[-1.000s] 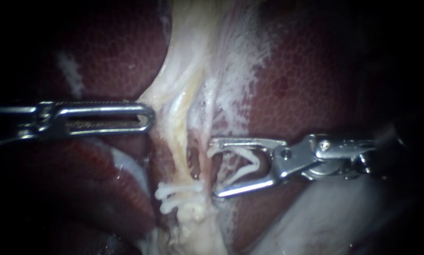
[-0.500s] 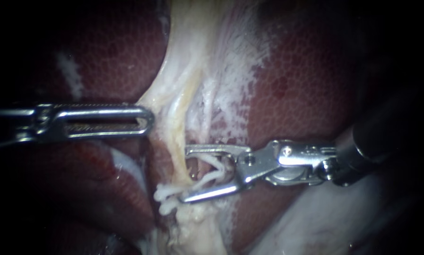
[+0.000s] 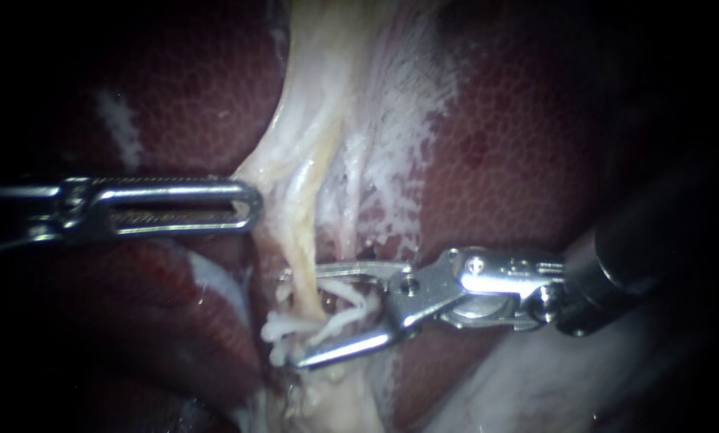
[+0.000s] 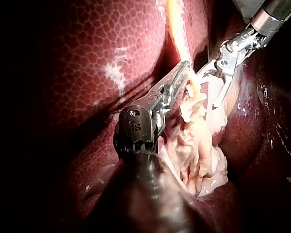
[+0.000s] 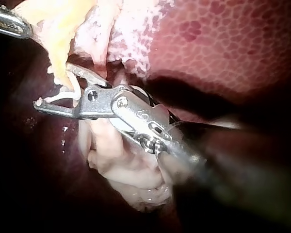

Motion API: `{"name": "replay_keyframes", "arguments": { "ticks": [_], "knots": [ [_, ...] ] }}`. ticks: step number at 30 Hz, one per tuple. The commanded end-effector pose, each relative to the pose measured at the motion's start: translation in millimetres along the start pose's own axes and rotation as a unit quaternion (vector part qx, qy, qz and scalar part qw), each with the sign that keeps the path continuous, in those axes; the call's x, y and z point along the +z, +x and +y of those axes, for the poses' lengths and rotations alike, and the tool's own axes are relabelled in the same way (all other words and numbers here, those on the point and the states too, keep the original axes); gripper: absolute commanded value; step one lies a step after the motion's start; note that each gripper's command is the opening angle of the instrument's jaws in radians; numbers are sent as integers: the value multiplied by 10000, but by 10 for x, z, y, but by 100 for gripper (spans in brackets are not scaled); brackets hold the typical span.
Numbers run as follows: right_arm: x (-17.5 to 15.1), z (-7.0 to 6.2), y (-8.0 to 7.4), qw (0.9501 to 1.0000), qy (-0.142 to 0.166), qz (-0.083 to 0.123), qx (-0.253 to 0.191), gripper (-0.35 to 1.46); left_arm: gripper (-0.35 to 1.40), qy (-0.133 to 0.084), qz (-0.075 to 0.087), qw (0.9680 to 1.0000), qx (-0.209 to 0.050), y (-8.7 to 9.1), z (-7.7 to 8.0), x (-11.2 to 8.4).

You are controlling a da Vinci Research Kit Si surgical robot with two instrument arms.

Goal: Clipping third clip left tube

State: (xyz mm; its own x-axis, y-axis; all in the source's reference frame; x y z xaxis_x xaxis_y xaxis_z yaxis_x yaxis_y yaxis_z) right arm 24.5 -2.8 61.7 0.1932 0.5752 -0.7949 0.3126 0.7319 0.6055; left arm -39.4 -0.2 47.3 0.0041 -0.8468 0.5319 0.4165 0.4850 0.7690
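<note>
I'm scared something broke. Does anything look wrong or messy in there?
Nothing stands out as broken or spilled. The white bits are clips already on the pale tube, and my right instrument's jaws, holding a spare clip, straddle that tube.

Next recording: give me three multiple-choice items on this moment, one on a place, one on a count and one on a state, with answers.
1. Where does the right instrument end?
A. at the tube, next to the white clips on it
B. far off to the right, away from the pale tissue
C. up at the view's top edge

2. How many instruments show in the endoscope view?
A. one
B. two
C. three

3. The clip carried by the right instrument is:
A. spread open, not yet closed on the tube
B. squeezed flat on the tube
C. lying loose

Answers:
1 A: its tip straddles the tube beside the white clips.
2 B: the left instrument enters from the left and the right instrument from the right.
3 A: its two white legs form a wide V.
</note>
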Motion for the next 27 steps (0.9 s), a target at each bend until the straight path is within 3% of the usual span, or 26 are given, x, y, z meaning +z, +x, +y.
{"name": "replay_keyframes", "arguments": {
  "ticks": [1, 6, 11, 22, 27],
  "knots": [
    [1, 2, 0, 10000, -12, 2, -6, 56, -35, -6, -1, 10000, 1, 1, 0, 1],
    [12, 19, -1, 10000, -60, 8, -1, 57, -35, -15, -7, 10000, 14, 5, -1, 3],
    [11, 27, 4, 10000, -67, 18, 17, 57, -35, -19, -9, 10000, 21, 8, 0, 5],
    [-10, 45, 54, 9998, -33, 101, 177, 53, -35, -38, -17, 10000, 22, 8, 0, 7],
    [-15, 49, 64, 9997, -27, 117, 208, 50, -35, -36, -16, 10000, 22, 8, 0, 7]
  ]
}}
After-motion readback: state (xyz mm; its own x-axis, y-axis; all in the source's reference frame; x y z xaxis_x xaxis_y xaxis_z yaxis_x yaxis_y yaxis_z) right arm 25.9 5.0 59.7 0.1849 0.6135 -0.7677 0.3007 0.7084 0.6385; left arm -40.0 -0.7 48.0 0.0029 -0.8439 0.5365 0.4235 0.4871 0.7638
